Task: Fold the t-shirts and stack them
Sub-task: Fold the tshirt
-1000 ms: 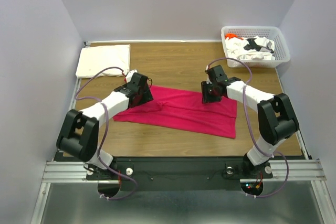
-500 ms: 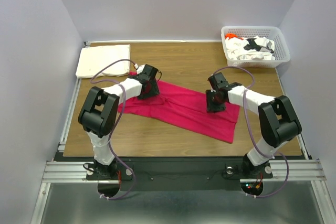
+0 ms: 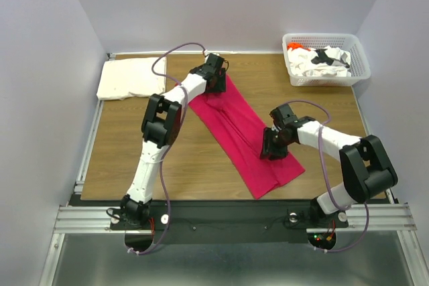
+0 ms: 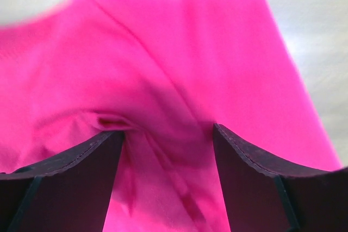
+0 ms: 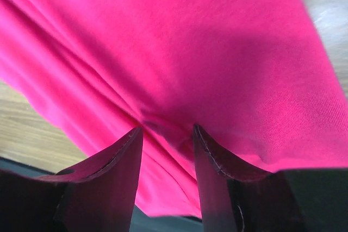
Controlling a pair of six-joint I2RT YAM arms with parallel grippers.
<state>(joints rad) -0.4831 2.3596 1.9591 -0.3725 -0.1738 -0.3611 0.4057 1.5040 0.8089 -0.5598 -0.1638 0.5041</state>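
The magenta-red t-shirt point(image 3: 241, 128) lies folded into a long strip, running diagonally from the far middle of the table to the near right. My left gripper point(image 3: 216, 85) presses on its far end with open jaws. In the left wrist view the jaws point(image 4: 166, 131) have bunched magenta cloth point(image 4: 190, 52) loose between them. My right gripper point(image 3: 269, 147) is on the shirt near its near end. In the right wrist view its jaws point(image 5: 167, 129) stand part open over a fold of the cloth point(image 5: 190, 42). A folded cream-white t-shirt point(image 3: 132, 77) lies at the far left.
A white lattice basket point(image 3: 325, 35) at the far right corner holds white shirts with black print and orange point(image 3: 320, 59). The shirt's near end reaches close to the table's front edge point(image 3: 201, 199). Purple walls enclose the table.
The shirt has swung from lying across the table to a diagonal. My left gripper dragged its end far and to the right. My right gripper pulled the other end toward the near edge.
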